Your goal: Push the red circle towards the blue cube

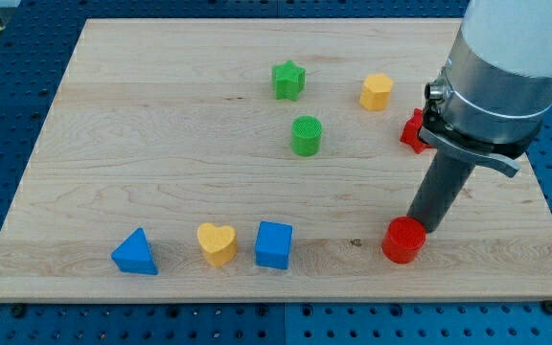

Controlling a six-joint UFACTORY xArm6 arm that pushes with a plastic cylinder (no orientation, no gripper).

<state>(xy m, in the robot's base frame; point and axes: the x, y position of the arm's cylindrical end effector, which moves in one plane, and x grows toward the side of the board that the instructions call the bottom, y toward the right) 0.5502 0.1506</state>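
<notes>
My tip (420, 226), the lower end of a straight dark rod with no jaws to open or close, rests on the board at the near right, just beside the upper right edge of the red circle (402, 240); whether the two actually touch cannot be told. The rod rises up and to the right into a broad grey arm housing (506, 57) that fills the view's top right corner.

The red circle is a short, bright red cylinder with a flat round top, standing upright on the wooden board (161, 144) close to the near edge. The blue cube (274, 244) lies to its left, on about the same line and well apart from it, with bare wood between the two. Just left of the cube sits a yellow heart (217, 242), and further left a blue triangle (135, 252).

Behind the rod, a red block (412, 129) is partly hidden by the arm; its shape cannot be made out. Left of it lies a yellow block (377, 91) with angled sides. A green cylinder (307, 135) stands near the board's centre, and a green star (288, 80) lies beyond it, toward the far edge.
</notes>
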